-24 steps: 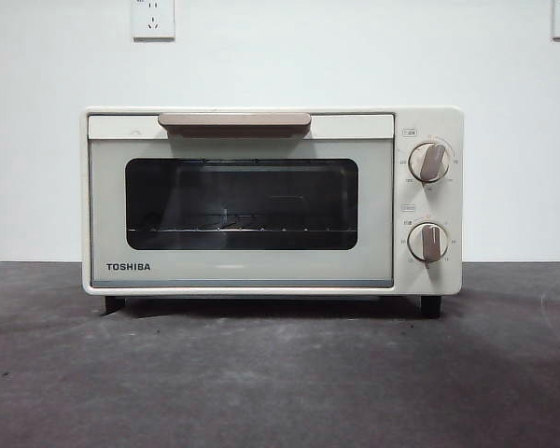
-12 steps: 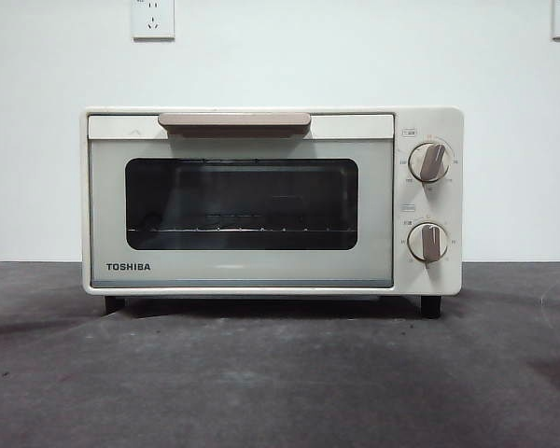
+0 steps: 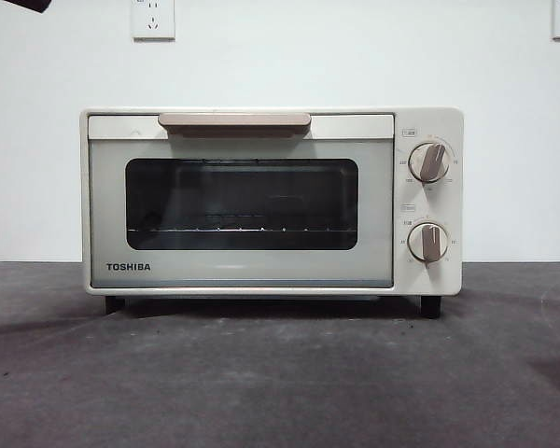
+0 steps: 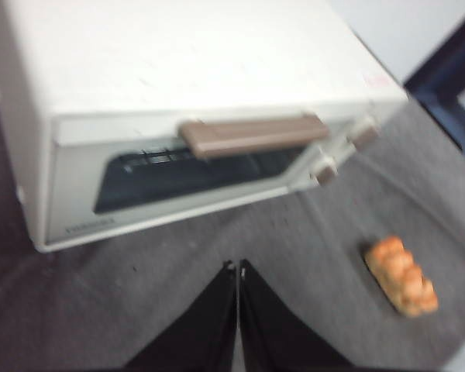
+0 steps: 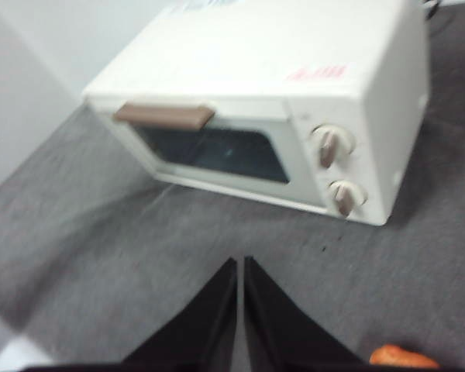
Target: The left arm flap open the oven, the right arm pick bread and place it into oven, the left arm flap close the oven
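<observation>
A black tip is now peeking in at the top corner. The left claw (image 4: 238, 267), pinched together and holding nothing, is hanging above the table (image 4: 178, 256), the oven (image 4: 178, 93) handle (image 4: 252, 134) lying sideways straight ahead of it.

A dark grey table (image 3: 280, 383) carries a cream-white oven (image 3: 271, 201), standing on black feet with its door shut. An orange-golden bread (image 4: 401, 275) loaf lies beside it (apart, toward the knob side).
</observation>
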{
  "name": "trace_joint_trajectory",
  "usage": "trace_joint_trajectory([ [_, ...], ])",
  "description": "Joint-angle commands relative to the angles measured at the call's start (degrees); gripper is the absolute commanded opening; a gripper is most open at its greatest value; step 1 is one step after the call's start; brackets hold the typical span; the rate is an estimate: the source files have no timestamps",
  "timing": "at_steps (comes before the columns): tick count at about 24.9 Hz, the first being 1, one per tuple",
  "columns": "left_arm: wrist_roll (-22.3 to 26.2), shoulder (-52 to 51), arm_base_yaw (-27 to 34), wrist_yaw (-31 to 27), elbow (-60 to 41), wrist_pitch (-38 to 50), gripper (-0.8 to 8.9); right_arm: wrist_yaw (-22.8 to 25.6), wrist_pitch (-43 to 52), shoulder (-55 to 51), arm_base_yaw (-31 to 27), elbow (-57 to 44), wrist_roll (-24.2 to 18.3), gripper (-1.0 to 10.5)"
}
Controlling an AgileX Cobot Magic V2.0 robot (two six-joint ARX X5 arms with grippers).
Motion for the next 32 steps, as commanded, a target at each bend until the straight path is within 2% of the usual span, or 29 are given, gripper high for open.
trace_joint_trajectory([
  [1, 2.43, 0.44, -0.98, 0.17, 1.11, -0.90, 0.11, -0.20, -0.74, 0.59, 1.55, 0.83, -3.69, 0.1],
  [9, 2.43, 0.44, -2.27, 0.17, 1.11, -1.36, 0.11, 0.02, -0.81, 0.52, 2.67, 0.83, -3.67, 0.2],
  [10, 2.43, 0.44, -2.27, 0.17, 1.11, -1.31, 0.11, 0.02, -0.81, 0.52, 2.67, 0.83, -3.67, 0.4],
  [13, 2.40, 0.44, -2.27, 0.15, 1.11, -1.20, 0.41, 0.04, -0.81, 0.52, 2.67, 0.83, -3.63, 2.0],
  [15, 2.43, 0.46, -2.27, 0.15, 1.11, -1.20, 1.20, 0.04, -0.79, 0.52, 2.67, 0.83, -3.63, 3.2],
  [17, 2.43, 0.46, -2.27, 0.15, 1.11, -1.09, 2.63, 0.04, -0.79, 0.52, 2.67, 0.83, -3.21, 4.1],
  [19, 2.43, 0.46, -2.27, 0.15, 1.11, -1.05, 3.89, 0.04, -0.76, 0.52, 2.67, 0.83, -2.89, 4.6],
  [21, 2.43, 0.46, -2.27, 0.15, 1.11, -1.03, 4.65, 0.04, -0.74, 0.52, 2.67, 0.83, -2.05, 4.9],
  [32, 2.40, 0.50, -2.27, 0.17, 1.11, -1.09, 4.69, 0.96, -3.45, 2.67, 2.67, 0.83, 3.52, 5.0],
])
